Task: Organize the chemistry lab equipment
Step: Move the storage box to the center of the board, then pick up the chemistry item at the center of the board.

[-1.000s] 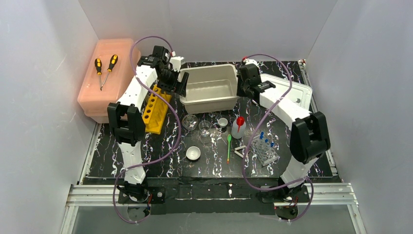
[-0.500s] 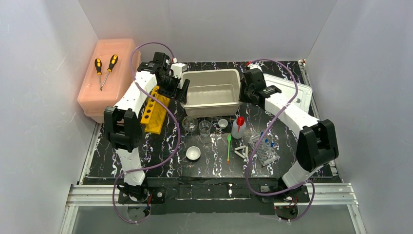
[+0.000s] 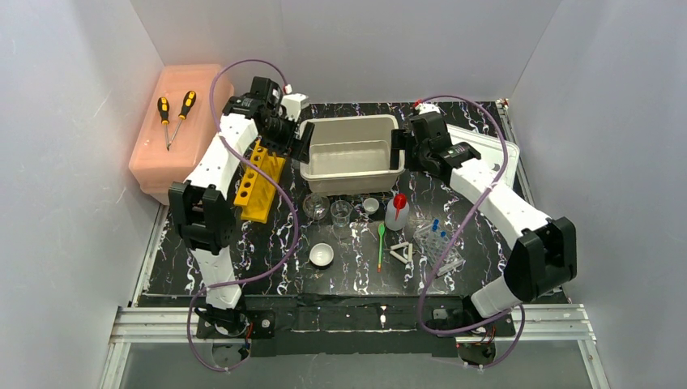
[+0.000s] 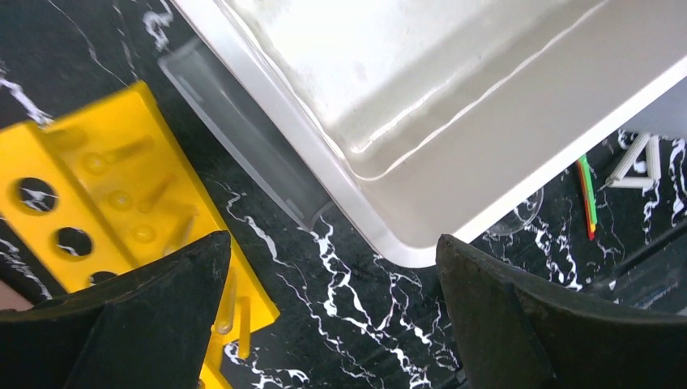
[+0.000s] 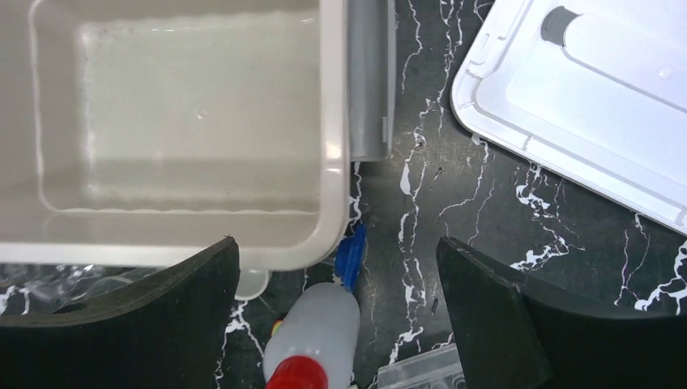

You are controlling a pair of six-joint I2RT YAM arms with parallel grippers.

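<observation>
A white bin (image 3: 352,154) sits at the back middle of the table. My left gripper (image 3: 303,144) hangs open at its left end, above bare table between the bin's corner (image 4: 421,121) and the yellow rack (image 4: 105,203). At the bin's right end my right gripper (image 3: 398,150) is open, holding nothing, over the red-capped squeeze bottle (image 5: 316,340). In front of the bin stand glass beakers (image 3: 316,205), the bottle (image 3: 396,212), a green spoon (image 3: 380,245), a white triangle (image 3: 402,252), a white bowl (image 3: 322,255) and a clear rack of blue-capped tubes (image 3: 437,245).
A pink box (image 3: 177,142) with two screwdrivers (image 3: 164,120) on top fills the back left corner. A white lid (image 3: 486,154) lies flat to the right of the bin. White walls close in the table on three sides.
The bin still sits at the back middle of the table. My right gripper has opened and let go of its right rim. The left gripper stayed open.
</observation>
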